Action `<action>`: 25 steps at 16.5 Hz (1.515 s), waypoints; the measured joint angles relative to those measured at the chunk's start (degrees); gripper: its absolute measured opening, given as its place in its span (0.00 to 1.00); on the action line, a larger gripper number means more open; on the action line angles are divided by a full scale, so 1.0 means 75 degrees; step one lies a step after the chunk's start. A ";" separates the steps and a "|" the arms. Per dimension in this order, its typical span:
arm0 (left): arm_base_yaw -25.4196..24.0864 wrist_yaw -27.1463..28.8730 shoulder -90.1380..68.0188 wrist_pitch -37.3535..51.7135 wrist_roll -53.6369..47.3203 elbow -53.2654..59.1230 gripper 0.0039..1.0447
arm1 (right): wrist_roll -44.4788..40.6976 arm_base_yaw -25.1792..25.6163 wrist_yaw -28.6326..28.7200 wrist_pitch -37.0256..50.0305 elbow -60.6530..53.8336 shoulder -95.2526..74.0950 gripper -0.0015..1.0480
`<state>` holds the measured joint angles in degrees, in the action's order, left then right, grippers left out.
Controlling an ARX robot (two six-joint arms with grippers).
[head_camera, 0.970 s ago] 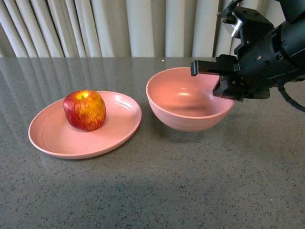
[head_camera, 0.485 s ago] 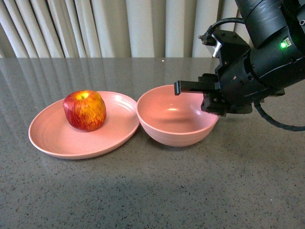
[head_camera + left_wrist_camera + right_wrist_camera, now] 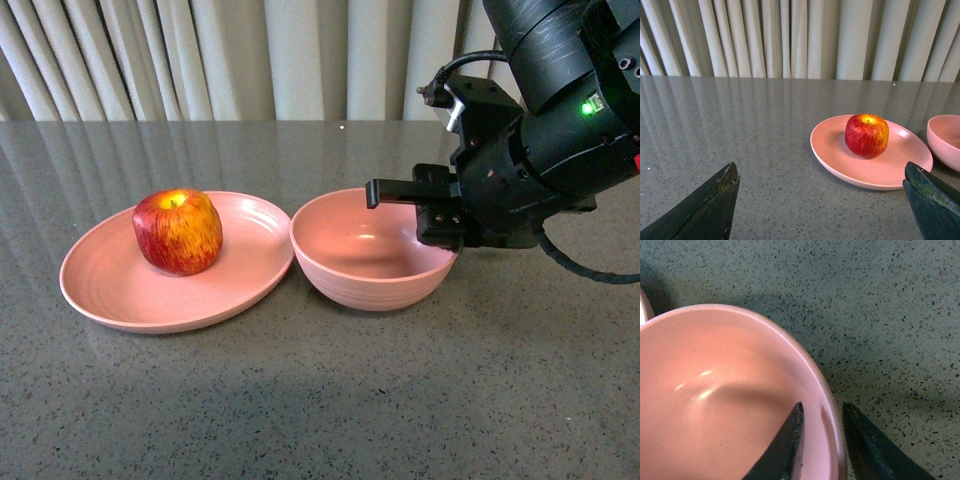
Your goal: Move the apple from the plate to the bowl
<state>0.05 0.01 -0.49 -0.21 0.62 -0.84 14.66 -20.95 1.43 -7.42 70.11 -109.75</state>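
Apple on plate, bowl alongside.
The red, yellow-streaked apple (image 3: 178,232) sits stem dimple up, left of centre on the shallow pink plate (image 3: 110,290). The deeper pink bowl (image 3: 365,285) stands upright, close against the plate's right edge.

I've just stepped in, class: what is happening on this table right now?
The robot's right gripper is letting go of the pink bowl's rim, one finger inside the wall and one outside. The bowl sits on the table right beside the plate. The apple rests upright on the plate, untouched. The left gripper is open, short of the plate, holding nothing. The apple has not yet gone into the bowl, which is empty.
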 joint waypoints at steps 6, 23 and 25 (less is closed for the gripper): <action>0.0000 0.0000 0.0000 0.0000 0.0000 0.0000 0.94 | 0.0149 0.0268 0.0428 0.0364 -0.0592 0.1929 0.91; 0.0000 0.0000 0.0000 0.0000 0.0000 0.0000 0.94 | -0.1789 0.1512 -0.1518 0.2879 -0.8550 1.1946 0.16; 0.0000 -0.0003 0.0000 0.0000 0.0000 0.0000 0.94 | -0.1816 0.1687 -0.1297 0.2812 -0.8623 1.2208 0.02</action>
<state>0.05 -0.01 -0.49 -0.21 0.62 -0.84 1.04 -8.29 -8.29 13.67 5.43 -18.20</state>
